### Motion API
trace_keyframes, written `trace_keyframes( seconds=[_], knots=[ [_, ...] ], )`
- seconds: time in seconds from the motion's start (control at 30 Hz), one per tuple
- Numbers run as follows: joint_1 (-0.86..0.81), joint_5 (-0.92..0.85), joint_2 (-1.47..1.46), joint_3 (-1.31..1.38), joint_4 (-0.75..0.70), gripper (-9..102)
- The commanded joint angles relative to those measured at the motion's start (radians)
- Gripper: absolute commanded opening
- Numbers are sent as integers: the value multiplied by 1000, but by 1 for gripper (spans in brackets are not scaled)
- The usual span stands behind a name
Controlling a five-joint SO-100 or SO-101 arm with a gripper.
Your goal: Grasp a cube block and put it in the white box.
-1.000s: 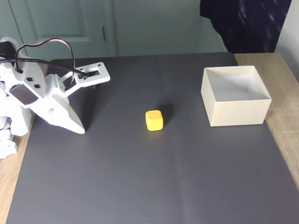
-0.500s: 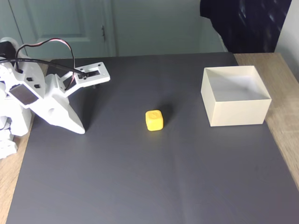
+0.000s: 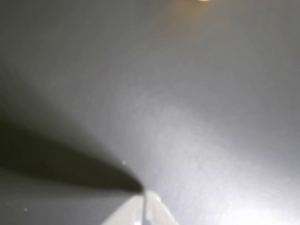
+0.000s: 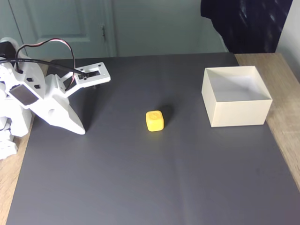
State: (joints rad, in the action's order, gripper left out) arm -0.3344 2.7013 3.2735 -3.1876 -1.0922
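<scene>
The yellow cube block sits on the dark grey mat near the middle of the fixed view, and a thin blurred yellow edge of it peeks in at the top of the wrist view. The cream-white box stands open-topped to the right of the cube, with nothing visible inside. My white gripper rests at the left of the mat, tip pointing down onto it, well left of the cube. In the wrist view its fingers meet at a closed point with nothing between them.
The grey mat covers most of a wooden table, whose bare wood shows at the right and far left. The arm's white base stands at the left edge. A door and a dark cloth lie behind the table.
</scene>
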Motion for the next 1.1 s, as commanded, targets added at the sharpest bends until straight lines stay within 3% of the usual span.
trace_keyframes(
  seconds=[0.0,1.07],
  knots=[
    [5,0,6,3,-3,0],
    [8,66,6,3,-14,0]
  ],
)
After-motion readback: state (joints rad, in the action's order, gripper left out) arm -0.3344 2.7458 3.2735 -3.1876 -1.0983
